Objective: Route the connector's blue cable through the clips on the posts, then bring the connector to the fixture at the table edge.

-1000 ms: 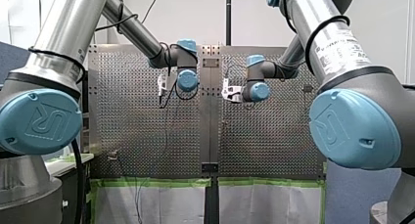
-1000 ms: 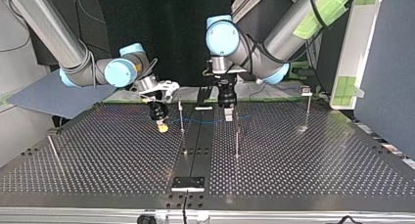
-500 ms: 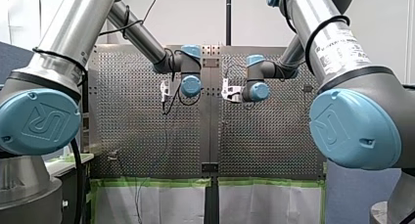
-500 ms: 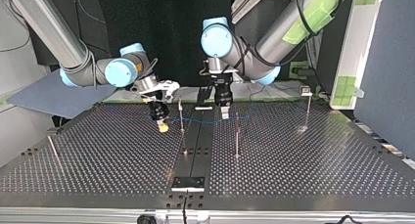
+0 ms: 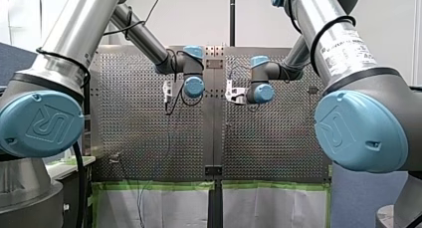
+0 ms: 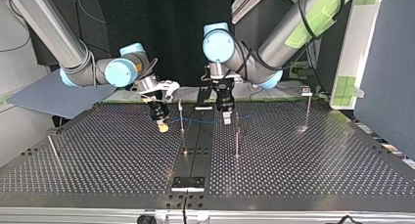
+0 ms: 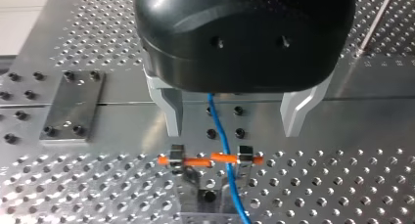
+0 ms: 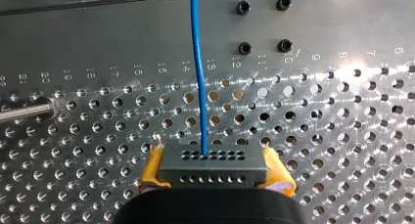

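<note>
Presently my right claw is closed on the connector, a small grey block with rows of holes, pinched from both sides by yellow pads. The blue cable leaves the block's face and runs straight ahead of the claw over the perforated tabletop.

In the top view this claw hangs low over the far part of the tabletop, left of the middle and just left of a slim upright post. From there the cable shows as a thin line running right, past that post, toward my left claw.

That left claw is wide open and has hold of nothing. In its wrist view the two metal fingers stand well apart, and the cable drops between them without touching either. Just ahead of the fingertips sits a clip with two metal prongs and an orange bar across them. The cable crosses that bar close beside one prong, but whether it is seated in the clip I cannot tell.

In the top view the left claw points down just left of a second post, while a third post stands well to the right. A small dark plate lies at the near edge, at the middle, well apart from the connector.
</note>
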